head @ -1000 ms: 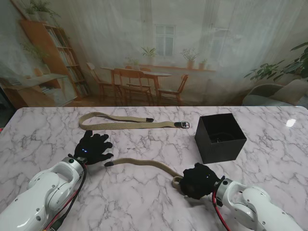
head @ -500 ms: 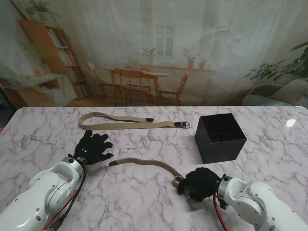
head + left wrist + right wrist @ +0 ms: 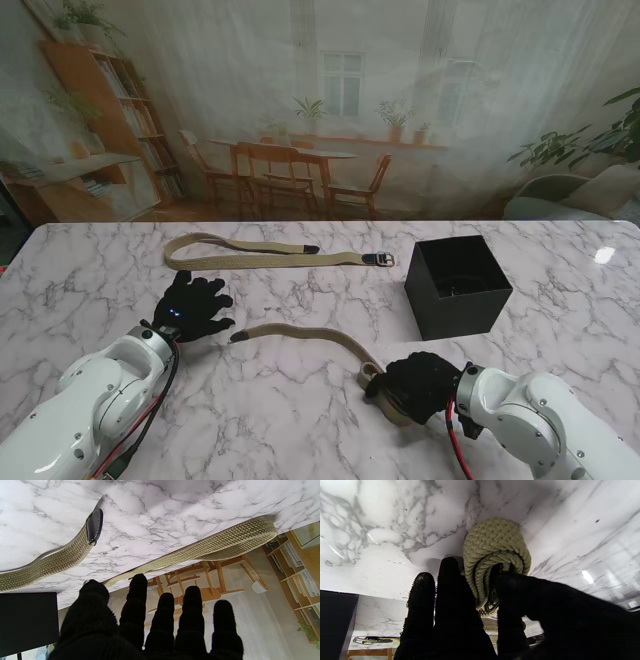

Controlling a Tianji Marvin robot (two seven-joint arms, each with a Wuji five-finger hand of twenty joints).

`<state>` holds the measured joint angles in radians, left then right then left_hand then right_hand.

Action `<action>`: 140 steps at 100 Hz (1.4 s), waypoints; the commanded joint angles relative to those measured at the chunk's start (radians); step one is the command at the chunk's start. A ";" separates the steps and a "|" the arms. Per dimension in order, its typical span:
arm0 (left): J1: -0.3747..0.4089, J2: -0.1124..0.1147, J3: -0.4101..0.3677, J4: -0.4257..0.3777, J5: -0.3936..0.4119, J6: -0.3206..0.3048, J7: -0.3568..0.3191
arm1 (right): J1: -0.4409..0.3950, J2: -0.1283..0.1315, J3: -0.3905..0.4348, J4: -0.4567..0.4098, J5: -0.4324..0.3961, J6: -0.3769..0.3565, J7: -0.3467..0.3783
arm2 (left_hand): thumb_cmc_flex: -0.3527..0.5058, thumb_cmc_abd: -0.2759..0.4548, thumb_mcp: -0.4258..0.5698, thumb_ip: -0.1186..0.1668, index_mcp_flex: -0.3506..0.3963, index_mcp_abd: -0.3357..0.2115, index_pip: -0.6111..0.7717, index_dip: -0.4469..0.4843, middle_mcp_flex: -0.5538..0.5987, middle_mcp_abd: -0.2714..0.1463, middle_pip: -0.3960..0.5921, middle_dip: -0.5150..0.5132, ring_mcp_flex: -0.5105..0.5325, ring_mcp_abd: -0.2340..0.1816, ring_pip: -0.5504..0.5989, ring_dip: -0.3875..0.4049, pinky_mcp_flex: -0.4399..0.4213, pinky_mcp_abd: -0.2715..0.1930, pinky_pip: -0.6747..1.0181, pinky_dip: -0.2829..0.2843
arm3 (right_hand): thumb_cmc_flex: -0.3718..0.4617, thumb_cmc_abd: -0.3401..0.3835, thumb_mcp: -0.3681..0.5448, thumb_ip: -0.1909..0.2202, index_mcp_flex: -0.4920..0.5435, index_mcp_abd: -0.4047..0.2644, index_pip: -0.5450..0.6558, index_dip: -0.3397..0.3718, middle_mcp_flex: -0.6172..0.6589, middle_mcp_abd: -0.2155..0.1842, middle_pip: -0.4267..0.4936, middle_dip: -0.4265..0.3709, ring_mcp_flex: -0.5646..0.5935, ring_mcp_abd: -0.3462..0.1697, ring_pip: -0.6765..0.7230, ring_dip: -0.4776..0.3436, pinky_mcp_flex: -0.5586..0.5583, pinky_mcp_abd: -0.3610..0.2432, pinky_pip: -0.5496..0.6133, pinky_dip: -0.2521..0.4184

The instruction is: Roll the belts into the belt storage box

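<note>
Two woven khaki belts on a marbled bench (image 3: pixel 300 420). Near belt (image 3: pixel 300 334) stretched across the middle, its dark tip beside the left robot hand (image 3: pixel 193 309), its other end wound into a small roll (image 3: pixel 495 552) at the right robot hand (image 3: pixel 418 386). Right robot hand part open around that roll: thumb on one side, fingers (image 3: pixel 450 597) on the other, coils between them, a dark metal ring just visible inside the coil. Roll resting on the bench, nearer to me than the box (image 3: pixel 457 285) and slightly left of it.

Left robot hand spread, fingers apart, holding nothing, palm toward the bench, close to the dark leather tip (image 3: pixel 94 526) of the near belt but apart from it.

Far belt (image 3: pixel 260 254) lying flat, farther from me, doubled over at its left end, dark tip near the middle, metal buckle (image 3: pixel 383 259) at its right end just left of the box. Black open-topped box standing upright on the right half of the bench, well apart from the left hand; contents too dark to make out.
</note>
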<state>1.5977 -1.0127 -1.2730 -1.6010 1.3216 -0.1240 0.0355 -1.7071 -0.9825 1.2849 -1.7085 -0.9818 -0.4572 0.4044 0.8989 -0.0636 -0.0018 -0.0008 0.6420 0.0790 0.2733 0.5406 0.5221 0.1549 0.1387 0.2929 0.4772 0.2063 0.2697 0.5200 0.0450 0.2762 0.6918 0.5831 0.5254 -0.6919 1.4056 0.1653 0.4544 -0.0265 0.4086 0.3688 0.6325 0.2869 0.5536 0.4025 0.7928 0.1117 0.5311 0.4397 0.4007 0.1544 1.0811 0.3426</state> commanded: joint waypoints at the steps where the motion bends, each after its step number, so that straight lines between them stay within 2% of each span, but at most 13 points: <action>1: 0.000 -0.002 0.003 -0.002 0.001 0.000 -0.015 | -0.013 0.002 0.000 0.002 -0.018 0.006 0.004 | -0.016 0.035 -0.024 -0.016 -0.006 0.020 -0.005 0.003 -0.025 0.014 -0.012 0.014 -0.009 0.017 -0.014 0.012 -0.020 0.043 -0.036 -0.014 | 0.082 -0.043 0.164 -0.004 -0.013 0.209 0.000 0.026 -0.025 -0.125 -0.029 -0.020 -0.034 0.003 -0.201 -0.091 0.007 -0.033 -0.007 -0.020; 12: 0.000 -0.002 0.003 -0.001 0.000 0.000 -0.015 | -0.015 0.002 -0.002 -0.002 -0.044 0.006 0.002 | -0.015 0.035 -0.024 -0.016 -0.005 0.019 -0.005 0.003 -0.025 0.015 -0.012 0.014 -0.008 0.017 -0.014 0.012 -0.020 0.043 -0.036 -0.014 | 0.250 -0.020 0.164 -0.152 -0.019 0.191 0.022 0.019 -0.028 -0.140 -0.026 -0.039 -0.028 -0.010 -0.211 -0.114 0.019 -0.050 -0.007 -0.038; 45: 0.001 -0.002 0.002 -0.001 0.001 0.002 -0.012 | -0.019 0.004 -0.005 -0.018 -0.096 0.016 0.008 | -0.015 0.035 -0.024 -0.016 -0.004 0.021 -0.004 0.003 -0.025 0.015 -0.012 0.014 -0.009 0.017 -0.014 0.012 -0.021 0.044 -0.036 -0.014 | 0.397 0.057 0.107 -0.206 -0.020 0.177 0.107 -0.029 -0.008 -0.145 -0.033 -0.090 0.010 -0.024 -0.219 -0.145 0.069 -0.060 -0.020 -0.060; 49: 0.001 -0.002 0.002 -0.001 0.001 0.002 -0.011 | -0.017 0.004 -0.007 -0.016 -0.096 0.015 0.006 | -0.015 0.035 -0.024 -0.016 -0.006 0.021 -0.005 0.003 -0.025 0.014 -0.012 0.014 -0.009 0.016 -0.014 0.012 -0.021 0.044 -0.036 -0.014 | 0.427 0.020 0.107 -0.265 -0.006 0.161 0.149 -0.088 0.013 -0.151 -0.037 -0.108 0.040 -0.031 -0.217 -0.150 0.089 -0.046 0.028 -0.192; 53: 0.001 -0.002 0.002 -0.001 0.000 0.001 -0.012 | -0.016 0.004 -0.009 -0.015 -0.102 0.015 0.006 | -0.014 0.035 -0.024 -0.016 -0.005 0.021 -0.004 0.003 -0.025 0.015 -0.012 0.014 -0.009 0.017 -0.014 0.012 -0.020 0.044 -0.035 -0.014 | 0.460 -0.024 0.105 -0.335 -0.004 0.130 0.176 -0.104 0.031 -0.176 -0.053 -0.115 0.073 -0.057 -0.218 -0.149 0.107 -0.043 0.079 -0.279; 62: 0.001 -0.002 0.002 -0.001 0.000 0.001 -0.012 | -0.010 0.005 -0.014 -0.006 -0.133 0.006 -0.010 | -0.015 0.034 -0.024 -0.016 -0.005 0.021 -0.004 0.003 -0.024 0.014 -0.011 0.014 -0.008 0.017 -0.014 0.012 -0.020 0.044 -0.035 -0.014 | 0.483 -0.075 0.093 -0.413 -0.029 0.025 0.234 -0.098 0.049 -0.268 -0.087 -0.129 0.121 -0.105 -0.227 -0.147 0.135 -0.051 0.148 -0.341; 80: 0.000 -0.002 0.003 0.000 -0.002 0.001 -0.012 | -0.002 0.005 -0.026 0.010 -0.169 0.005 -0.032 | -0.015 0.034 -0.024 -0.016 -0.010 0.021 -0.007 0.002 -0.025 0.016 -0.012 0.014 -0.008 0.017 -0.013 0.012 -0.021 0.044 -0.035 -0.015 | 0.360 -0.045 0.020 -0.387 -0.034 -0.074 0.291 -0.108 0.156 -0.361 -0.204 -0.181 0.210 -0.193 -0.259 -0.168 0.208 -0.093 0.185 -0.357; 88: 0.000 -0.003 0.003 0.001 -0.004 0.000 -0.011 | 0.001 0.005 -0.030 0.019 -0.185 0.002 -0.054 | -0.015 0.034 -0.024 -0.016 -0.009 0.021 -0.007 0.001 -0.025 0.015 -0.012 0.014 -0.008 0.017 -0.014 0.012 -0.021 0.044 -0.035 -0.015 | 0.278 0.003 -0.124 -0.331 -0.004 -0.107 0.303 -0.106 0.238 -0.388 -0.266 -0.207 0.243 -0.210 -0.260 -0.158 0.255 -0.131 0.157 -0.318; 93: -0.001 -0.003 0.003 0.002 -0.004 0.000 -0.011 | 0.001 0.005 -0.031 0.024 -0.197 -0.001 -0.071 | -0.016 0.034 -0.024 -0.016 -0.008 0.020 -0.007 0.001 -0.025 0.014 -0.012 0.014 -0.008 0.017 -0.014 0.012 -0.021 0.044 -0.035 -0.015 | 0.220 -0.021 -0.195 -0.352 0.023 -0.125 0.309 -0.102 0.287 -0.399 -0.297 -0.221 0.263 -0.213 -0.261 -0.147 0.281 -0.152 0.099 -0.150; 115: -0.002 -0.003 0.004 0.003 -0.006 -0.002 -0.009 | 0.005 0.001 -0.043 0.059 -0.227 -0.001 -0.170 | -0.017 0.035 -0.024 -0.017 -0.007 0.021 -0.006 0.002 -0.025 0.014 -0.012 0.014 -0.008 0.017 -0.014 0.012 -0.021 0.045 -0.035 -0.015 | 0.068 -0.123 -0.278 -0.306 0.163 -0.207 0.367 -0.053 0.414 -0.402 -0.291 -0.223 0.333 -0.191 -0.178 -0.115 0.316 -0.126 0.118 -0.061; 124: -0.002 -0.003 0.004 0.004 -0.006 -0.003 -0.009 | 0.004 -0.001 -0.048 0.070 -0.235 0.004 -0.208 | -0.018 0.036 -0.024 -0.017 -0.008 0.021 -0.006 0.001 -0.026 0.014 -0.012 0.014 -0.009 0.017 -0.014 0.012 -0.021 0.044 -0.036 -0.015 | 0.004 -0.177 -0.349 -0.328 0.240 -0.224 0.423 0.037 0.400 -0.341 -0.234 -0.193 0.343 -0.146 -0.126 -0.049 0.291 -0.085 0.125 0.005; 132: -0.003 -0.002 0.005 0.004 -0.006 -0.003 -0.009 | 0.000 -0.003 -0.050 0.077 -0.235 0.011 -0.233 | -0.018 0.036 -0.024 -0.017 -0.008 0.020 -0.006 0.001 -0.026 0.013 -0.012 0.014 -0.008 0.017 -0.014 0.012 -0.021 0.043 -0.036 -0.015 | -0.013 -0.166 -0.419 -0.448 0.294 -0.249 0.490 0.040 0.358 -0.279 -0.159 -0.121 0.333 -0.113 -0.104 0.006 0.250 -0.032 0.126 0.051; 140: -0.003 -0.002 0.005 0.004 -0.006 -0.003 -0.010 | -0.005 -0.005 -0.050 0.079 -0.234 0.022 -0.248 | -0.019 0.037 -0.024 -0.017 -0.008 0.021 -0.006 0.001 -0.027 0.014 -0.012 0.014 -0.008 0.016 -0.014 0.012 -0.021 0.044 -0.037 -0.015 | -0.031 -0.127 -0.476 -0.482 0.305 -0.287 0.559 0.063 0.240 -0.224 -0.099 -0.042 0.267 -0.067 -0.097 0.047 0.174 0.066 0.118 0.090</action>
<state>1.5960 -1.0128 -1.2709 -1.5984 1.3178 -0.1248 0.0383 -1.6904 -0.9852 1.2435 -1.6549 -1.2127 -0.4497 0.1516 0.8989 -0.0636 -0.0018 -0.0008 0.6420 0.0791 0.2733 0.5406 0.5221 0.1549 0.1387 0.2929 0.4771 0.2063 0.2697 0.5200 0.0450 0.2762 0.6917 0.5830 0.6243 -0.7952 1.1792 -0.1419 0.5988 -0.3564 0.6930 0.3381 0.9772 0.1050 0.4428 0.3185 1.1004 0.0055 0.3948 0.4530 0.6225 0.1457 1.1879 0.3975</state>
